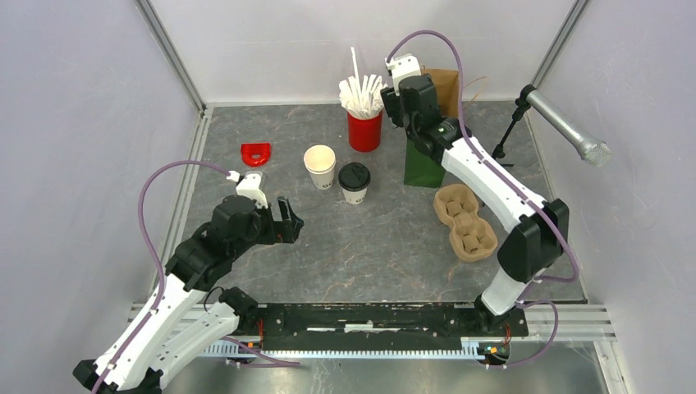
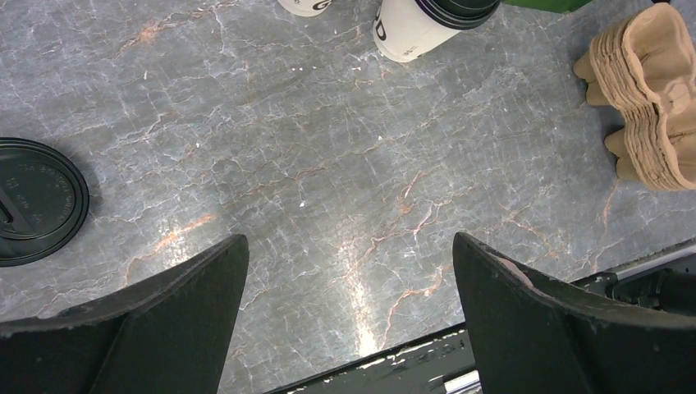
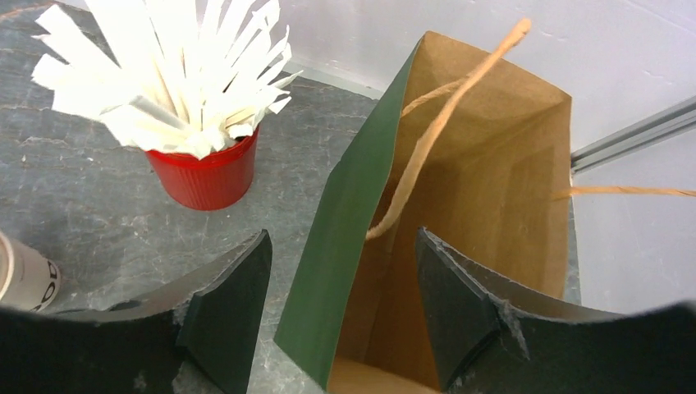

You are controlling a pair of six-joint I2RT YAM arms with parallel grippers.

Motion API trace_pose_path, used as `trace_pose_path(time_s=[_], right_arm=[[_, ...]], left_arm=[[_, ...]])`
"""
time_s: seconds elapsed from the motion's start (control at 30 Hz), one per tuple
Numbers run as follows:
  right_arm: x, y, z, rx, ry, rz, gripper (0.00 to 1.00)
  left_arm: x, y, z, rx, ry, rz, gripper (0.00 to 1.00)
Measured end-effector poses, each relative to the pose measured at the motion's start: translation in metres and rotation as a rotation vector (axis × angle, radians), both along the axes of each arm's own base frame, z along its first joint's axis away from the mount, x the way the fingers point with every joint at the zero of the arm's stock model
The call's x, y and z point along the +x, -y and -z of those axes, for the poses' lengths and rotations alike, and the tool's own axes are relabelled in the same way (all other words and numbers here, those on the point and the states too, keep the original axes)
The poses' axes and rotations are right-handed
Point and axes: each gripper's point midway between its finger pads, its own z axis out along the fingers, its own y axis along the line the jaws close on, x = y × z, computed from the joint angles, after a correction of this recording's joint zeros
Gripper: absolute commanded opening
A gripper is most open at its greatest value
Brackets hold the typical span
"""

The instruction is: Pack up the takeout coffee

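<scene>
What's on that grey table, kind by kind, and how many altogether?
Lidded coffee cup: 1
Lidless cup stack: 1
Loose black lid: 1
Green paper bag: 1
Cardboard carrier stack: 1
Red pot of sticks: 1
Small red object: 1
Microphone: 1
Total: 8

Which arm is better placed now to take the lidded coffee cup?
Left. The left gripper is open and free, with the takeout coffee ahead of it. The right gripper is busy at the paper bag, its jaws either side of the green wall.
</scene>
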Motion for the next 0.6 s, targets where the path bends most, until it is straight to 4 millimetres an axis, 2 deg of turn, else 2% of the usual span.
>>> trace_pose_path(time_s=[0.2,0.43,0.6], right_arm=[[0.025,0.006,0.016,0.006,-0.030,0.034,0.57],[0.041,0.014,0.035,0.008,-0.064,0.048,0.26],[0.048,0.018,0.039,0.025,-0.075,0.026,0.01]], left_arm=[[0.000,0.000,0.000,-0.001,-0.001,0.002,1.00],[0.000,0.000,0.001,0.002,-0.005,0.001,1.00],[0.002,-0.001,0.003,0.007,-0.013,-0.008,1.00]])
